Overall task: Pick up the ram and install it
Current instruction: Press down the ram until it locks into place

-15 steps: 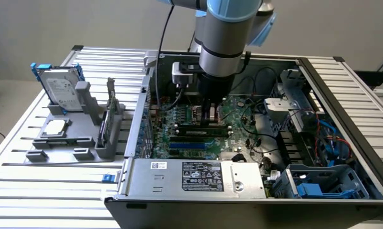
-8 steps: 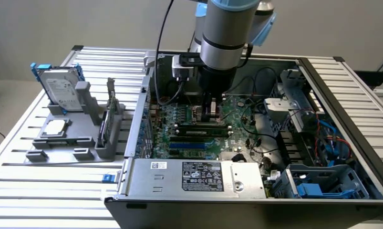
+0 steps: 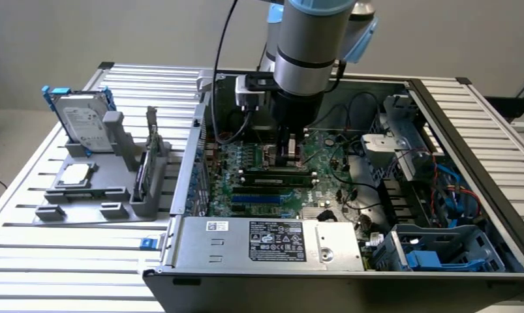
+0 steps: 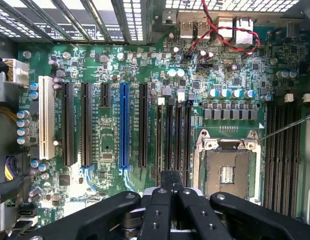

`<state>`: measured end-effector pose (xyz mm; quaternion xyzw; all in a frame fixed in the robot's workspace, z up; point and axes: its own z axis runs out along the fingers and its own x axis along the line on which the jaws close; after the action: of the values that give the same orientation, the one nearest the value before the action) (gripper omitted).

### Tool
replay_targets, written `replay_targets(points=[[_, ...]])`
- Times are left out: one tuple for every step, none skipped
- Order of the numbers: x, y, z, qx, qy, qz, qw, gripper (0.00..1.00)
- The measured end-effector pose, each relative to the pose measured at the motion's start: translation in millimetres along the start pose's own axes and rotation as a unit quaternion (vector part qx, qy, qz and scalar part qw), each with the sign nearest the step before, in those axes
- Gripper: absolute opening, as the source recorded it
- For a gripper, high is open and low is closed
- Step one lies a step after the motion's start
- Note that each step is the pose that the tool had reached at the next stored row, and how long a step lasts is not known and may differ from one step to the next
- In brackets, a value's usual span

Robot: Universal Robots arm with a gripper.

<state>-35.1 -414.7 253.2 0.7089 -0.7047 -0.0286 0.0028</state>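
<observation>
My gripper (image 3: pixel 288 151) hangs low inside the open computer case (image 3: pixel 470 163), over the green motherboard (image 3: pixel 244 163). In the wrist view its black fingers (image 4: pixel 157 210) meet at the tips, so the gripper (image 4: pixel 171 176) is shut with nothing showing between them. Right under the tips run the black memory slots (image 4: pixel 173 135), beside the open processor socket (image 4: pixel 227 172). In the exterior view a long dark bar (image 3: pixel 277 176) lies along those slots; I cannot tell whether it is the ram or a slot. A thin dark strip (image 3: pixel 141 175) stands in the grey holder (image 3: pixel 87 199); stick or groove, I cannot tell.
The grey holder at the exterior view's left carries a hard drive (image 3: pixel 83 124), a square silver chip (image 3: pixel 74 175) and an upright card with a bracket (image 3: pixel 153 134). A power supply (image 3: pixel 271 241) fills the case's front. Cables and drive cages (image 3: pixel 436 189) crowd the exterior view's right.
</observation>
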Motion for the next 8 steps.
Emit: replay_targets(points=[[0.0,0.0,0.0,0.0,-0.0004,0.0,1.0,0.11],[0.0,0.0,0.0,0.0,-0.0007,0.0,1.0,0.11],[0.0,0.0,0.0,0.0,-0.0011,0.0,1.0,0.11],[0.0,0.0,0.0,0.0,-0.0014,0.0,1.0,0.11],[0.0,0.0,0.0,0.0,-0.0018,0.0,1.0,0.11],[0.0,0.0,0.0,0.0,-0.0021,0.0,1.0,0.11],[0.0,0.0,0.0,0.0,-0.0024,0.0,1.0,0.11],[0.0,0.0,0.0,0.0,-0.0027,0.0,1.0,0.11]])
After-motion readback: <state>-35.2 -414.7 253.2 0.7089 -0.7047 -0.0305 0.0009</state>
